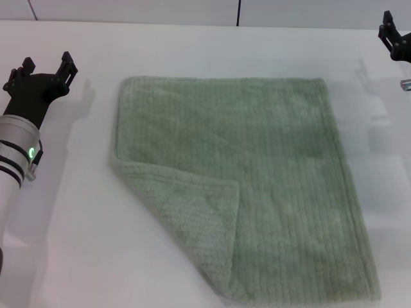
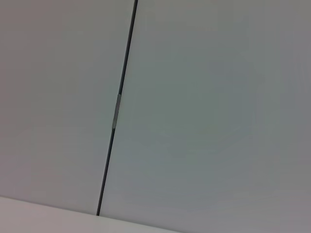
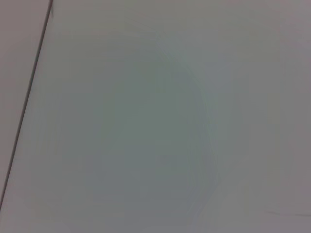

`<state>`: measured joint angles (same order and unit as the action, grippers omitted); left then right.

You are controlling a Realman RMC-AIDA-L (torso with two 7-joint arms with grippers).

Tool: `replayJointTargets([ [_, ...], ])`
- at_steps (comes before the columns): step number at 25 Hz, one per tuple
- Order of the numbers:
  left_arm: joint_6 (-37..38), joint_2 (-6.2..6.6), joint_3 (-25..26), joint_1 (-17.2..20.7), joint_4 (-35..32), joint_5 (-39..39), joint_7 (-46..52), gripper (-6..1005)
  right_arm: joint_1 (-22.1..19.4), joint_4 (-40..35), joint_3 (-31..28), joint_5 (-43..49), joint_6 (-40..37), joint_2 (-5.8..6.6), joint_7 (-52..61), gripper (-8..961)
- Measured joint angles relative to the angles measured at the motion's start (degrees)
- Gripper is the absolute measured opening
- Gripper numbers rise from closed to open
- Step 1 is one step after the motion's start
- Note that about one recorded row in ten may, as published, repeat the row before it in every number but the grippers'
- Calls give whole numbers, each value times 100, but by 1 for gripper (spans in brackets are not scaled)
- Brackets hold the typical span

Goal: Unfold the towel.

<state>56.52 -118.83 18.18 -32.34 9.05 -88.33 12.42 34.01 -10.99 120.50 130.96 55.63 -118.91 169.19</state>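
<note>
White tabletop point(image 1: 77, 244) fills nearly the whole head view, ending at a pale panelled wall point(image 1: 128, 9) along its far edge, where a dark vertical seam point(image 1: 238, 11) divides the panels.

The towel point(image 1: 257, 167) lies flat on the tabletop, spread from near the far edge to the near edge and leaning toward the right side. It is a pale sage-green terry cloth with fine ribbed lines running from its far edge toward its near edge. Its far edge runs roughly parallel to the far edge of the tabletop. The near-left corner point(image 1: 192, 218) is folded over onto the cloth, forming a triangular flap that shows the paler underside; the other three corners lie flat.

The left gripper point(image 1: 45, 70) hangs near the left edge of the tabletop, beside the towel's far-left corner but clear of it, its dark fingers spread apart and holding nothing. Its silver forearm carries a small green light.

The right gripper point(image 1: 395, 38) sits at the far-right corner of the tabletop, well apart from the towel and cut off by the picture's edge; whether its fingers are apart or together I cannot tell.

Both wrist views show the pale wall panels and a dark seam point(image 2: 116, 107), the left one also a strip of white tabletop.
</note>
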Motion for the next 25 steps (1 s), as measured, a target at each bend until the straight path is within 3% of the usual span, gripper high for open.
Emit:
replayJointTargets([
  [25,-2,0,-35,15,0,0,-3,799,-23,-144,9,0,1,-21,-143,800],
])
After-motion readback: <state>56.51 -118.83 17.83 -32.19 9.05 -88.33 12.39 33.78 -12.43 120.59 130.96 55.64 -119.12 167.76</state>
